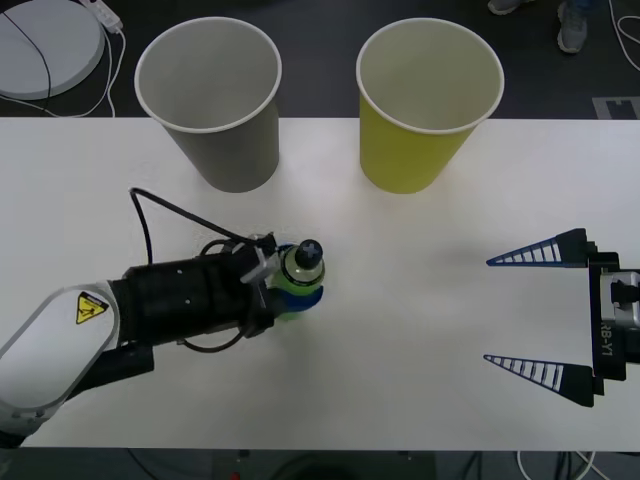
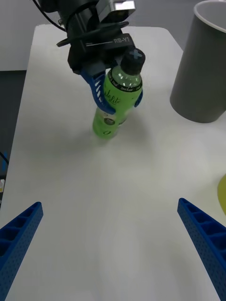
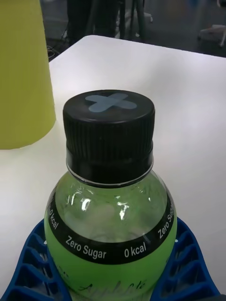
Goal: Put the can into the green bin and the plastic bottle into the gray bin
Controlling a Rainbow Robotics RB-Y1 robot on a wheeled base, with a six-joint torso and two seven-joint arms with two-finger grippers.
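- Front view: the left hand (image 1: 288, 285) pinches the plastic bottle (image 1: 299, 272) around its body, just left of the tabletop (image 1: 420, 300) middle. The gray bin (image 1: 212, 100) stands at 11 o'clock, the green bin (image 1: 428, 103) at 1 o'clock, both upright and apart. The right hand (image 1: 538, 320) waits at 3 o'clock, fingers spread, holding nothing.
- Right wrist view: the bottle leans in the grip, its base on or just above the tabletop; the gray bin is near it.
- Left wrist view: blue fingers (image 3: 28, 263) hug the label either side, under the black cap (image 3: 109, 127).
- Risk, as I judge it: the tilted bottle may slip or swing when lifted, and a low carry could knock the light gray bin over at its rim.
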